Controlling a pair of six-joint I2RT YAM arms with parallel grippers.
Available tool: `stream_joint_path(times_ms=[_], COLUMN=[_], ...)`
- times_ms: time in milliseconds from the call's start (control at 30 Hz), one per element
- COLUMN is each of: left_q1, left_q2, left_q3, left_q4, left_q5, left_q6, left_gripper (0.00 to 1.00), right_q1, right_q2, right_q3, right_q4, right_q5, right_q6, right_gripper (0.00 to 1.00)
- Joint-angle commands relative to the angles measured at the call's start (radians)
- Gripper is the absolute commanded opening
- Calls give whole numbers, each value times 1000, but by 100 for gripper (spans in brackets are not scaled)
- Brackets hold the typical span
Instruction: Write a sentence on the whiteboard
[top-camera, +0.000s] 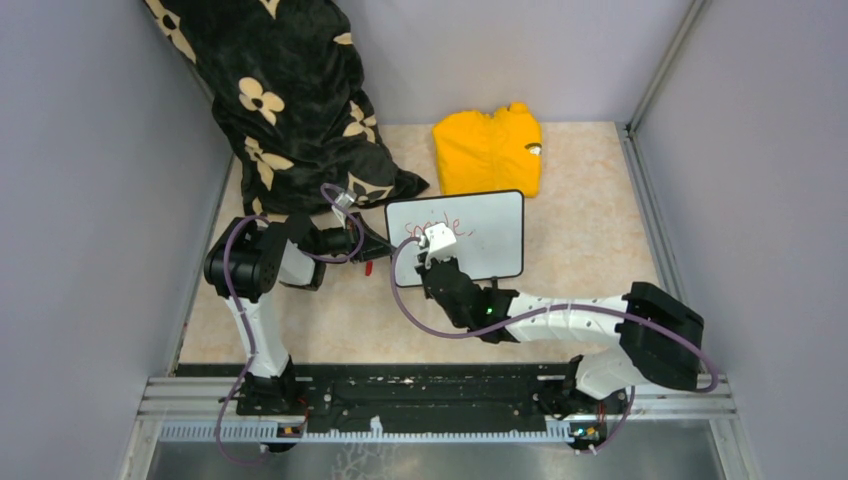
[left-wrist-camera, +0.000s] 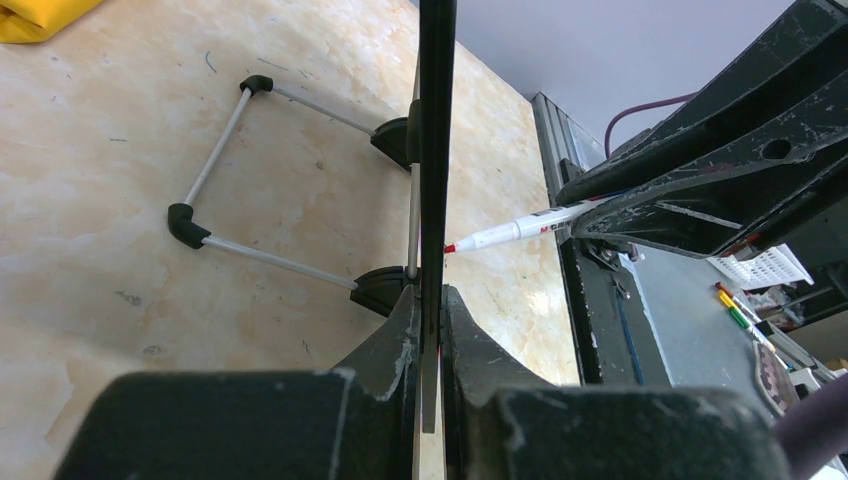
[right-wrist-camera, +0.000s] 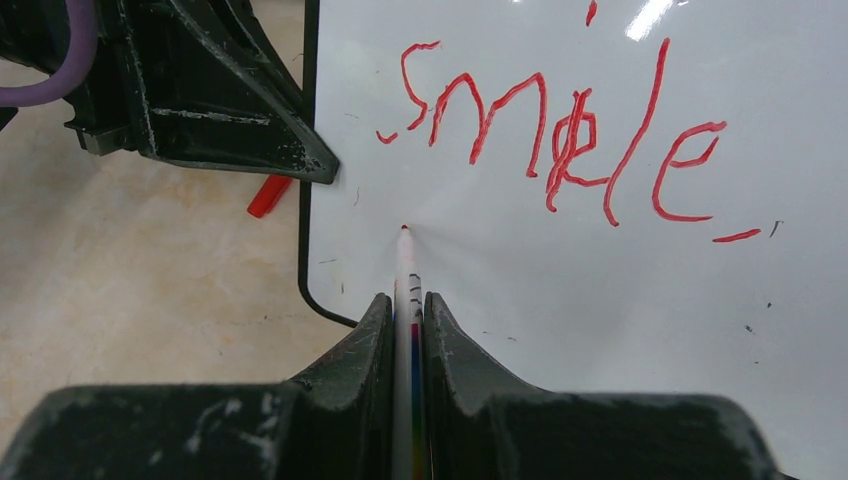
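The whiteboard (top-camera: 480, 238) stands tilted on its wire foot (left-wrist-camera: 215, 190) in the middle of the table. Red letters reading "smile" (right-wrist-camera: 560, 130) run across its upper left; a comma-like dash follows. My left gripper (top-camera: 372, 243) is shut on the board's left rim (left-wrist-camera: 435, 150), seen edge-on in the left wrist view. My right gripper (right-wrist-camera: 408, 305) is shut on a white marker pen (right-wrist-camera: 406, 265). Its red tip touches the board below the "s". The pen also shows in the left wrist view (left-wrist-camera: 510, 232).
A yellow garment (top-camera: 488, 150) lies behind the board. A black flowered cloth (top-camera: 290, 100) hangs at the back left. A red marker cap (right-wrist-camera: 268, 196) lies on the table by the board's left edge. Grey walls close both sides.
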Motion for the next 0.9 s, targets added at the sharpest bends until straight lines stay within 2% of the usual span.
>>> stream_joint_path(times_ms=[0,867], left_q1=[-7,-7], left_q2=[-6,-8], left_q3=[9,12], left_q4=[100,99], left_q5=[14,16], left_q6=[20,20], left_gripper=[0,0], right_q1=[11,11], right_q2=[17,72], right_q3=[60,77], right_q4=[19,-61], right_q5=[23,-17], right_q6=[-3,29], right_gripper=[0,0])
